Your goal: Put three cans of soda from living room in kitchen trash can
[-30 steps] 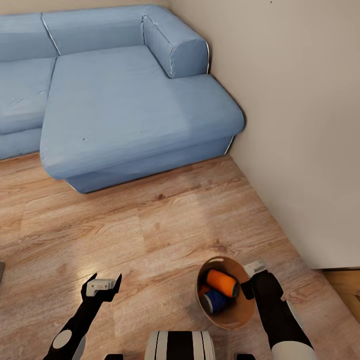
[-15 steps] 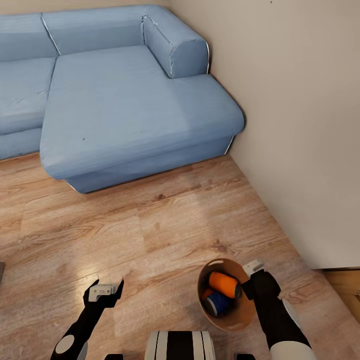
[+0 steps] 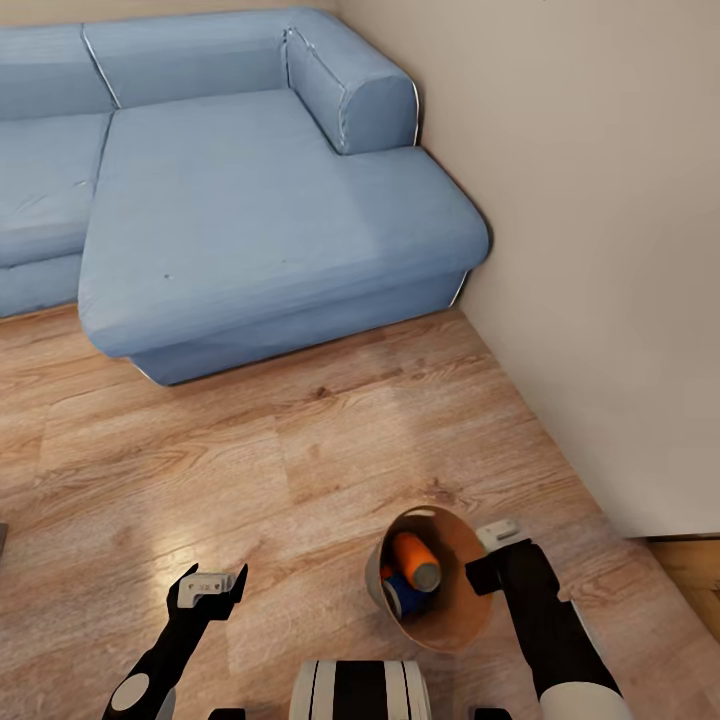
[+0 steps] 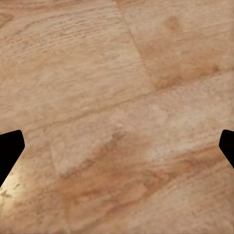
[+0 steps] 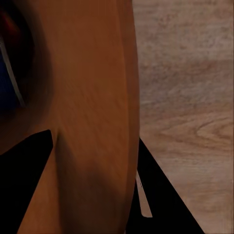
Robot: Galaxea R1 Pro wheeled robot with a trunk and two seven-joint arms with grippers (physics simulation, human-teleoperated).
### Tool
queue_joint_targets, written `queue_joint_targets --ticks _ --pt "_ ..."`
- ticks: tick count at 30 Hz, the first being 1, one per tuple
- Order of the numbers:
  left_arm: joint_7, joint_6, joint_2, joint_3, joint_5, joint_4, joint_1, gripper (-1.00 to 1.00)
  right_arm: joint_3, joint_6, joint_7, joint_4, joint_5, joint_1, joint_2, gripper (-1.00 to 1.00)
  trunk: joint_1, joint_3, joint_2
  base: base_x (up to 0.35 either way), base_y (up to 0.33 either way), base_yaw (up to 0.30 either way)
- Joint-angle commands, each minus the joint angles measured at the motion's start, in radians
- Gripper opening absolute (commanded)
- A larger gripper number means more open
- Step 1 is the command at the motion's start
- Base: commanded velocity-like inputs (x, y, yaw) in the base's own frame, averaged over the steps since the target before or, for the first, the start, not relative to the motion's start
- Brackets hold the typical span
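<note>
Copper-lined trash can (image 3: 445, 615) hangs tilted from the right gripper (image 3: 487, 572) pinching its rim for carrying, cans (image 3: 415, 562) inside, left gripper (image 3: 212, 583) spread empty

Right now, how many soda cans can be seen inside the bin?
2 for sure: an orange can lying uppermost in the bin and a dark blue can below it. A reddish-orange patch beside them may be a third, mostly hidden.

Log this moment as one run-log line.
room: living room | right tool: shut on trash can rim | inside: orange can, blue can | left tool: open, empty
</note>
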Motion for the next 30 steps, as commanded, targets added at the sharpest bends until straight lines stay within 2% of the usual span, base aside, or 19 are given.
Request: queue_joint_targets --ticks 1,15,16,30 --pt "0.0 0.0 0.0 0.0 0.0 0.0 0.0 1.0 0.0 -0.001 0.0 0.0 0.006 0.0 0.0 -1.0 0.0 0.0 0.0 0.0 0.0 0.0" --pt "0.0 0.0 0.0 -0.001 0.0 0.0 0.0 1.0 0.0 -0.001 0.0 0.0 0.006 0.0 0.0 -1.0 0.0 0.0 0.0 0.0 0.0 0.0" --pt "0.0 0.0 0.0 -0.001 0.0 0.0 0.0 1.0 0.0 -0.001 0.0 0.0 0.006 0.0 0.0 1.0 0.0 0.0 0.0 0.0 0.0 0.0" --pt "0.0 0.0 0.0 0.0 0.001 0.0 0.0 1.0 0.0 0.0 0.0 0.0 0.006 -0.001 0.001 1.0 0.0 0.0 0.0 0.0 0.0 0.0"
